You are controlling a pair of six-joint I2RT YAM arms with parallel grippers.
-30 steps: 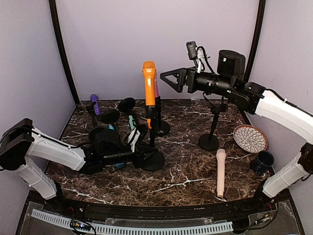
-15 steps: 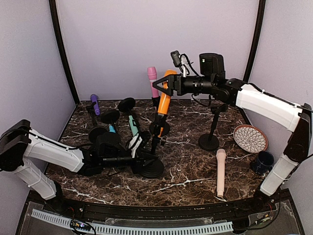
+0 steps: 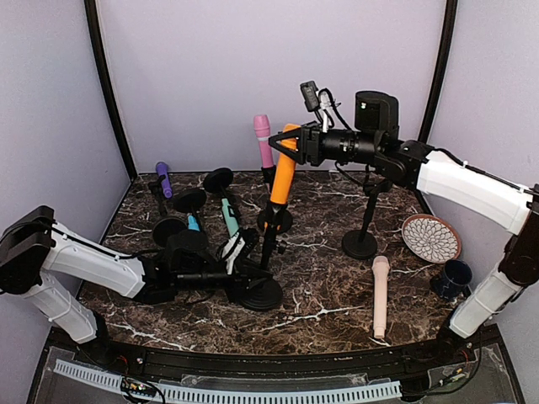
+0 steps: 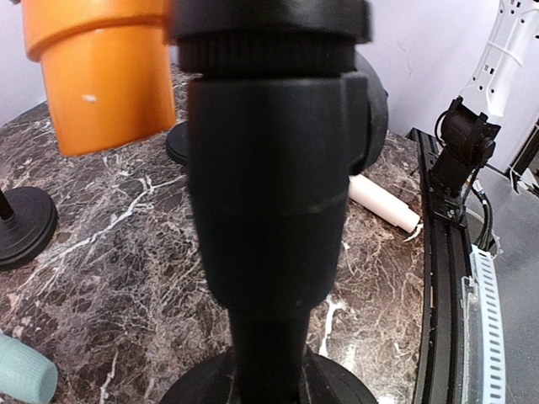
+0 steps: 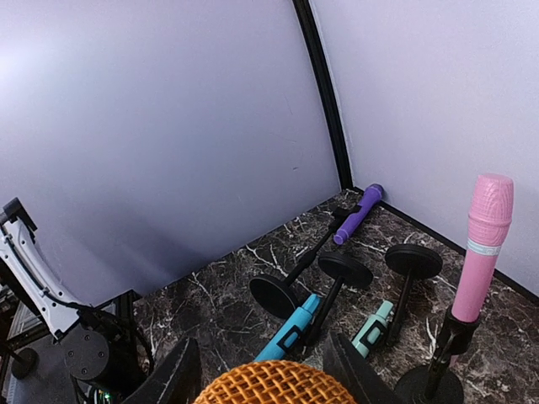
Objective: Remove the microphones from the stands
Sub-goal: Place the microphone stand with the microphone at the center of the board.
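Right tool point(image 3: 284, 138) sits at the mesh head of the orange mic point(image 3: 281, 172), jaws partway in w/ one finger point(image 5: 173, 380) each side of the head. They look close enough to touch, but you can't tell from these views if it's a firm hold. The mic leans toward the right arm, tail end down by the holder point(image 4: 269, 168) atop the stand point(image 3: 267, 252), near mid surface point(image 3: 328, 282). Whether the tail is seated in the holder or just beside it isn't clear. Left tool point(image 3: 246, 272) is mostly closed low at the stand's post, apparently pinning it; its fingers don't show in the wrist view, so that's a judgement.

Step in hand, as I read it: secure the head, then draw the mic out. Settle the grip before you pull. The mesh ball is round & prob. slippery, so take it across the widest part. Pull along the mic's own lean, not straight up, or the tail may bind & drag the stand. Hold the post low & steady. Mind the pink mic point(image 3: 263, 139) just beside the right tool, esp. on the lift.
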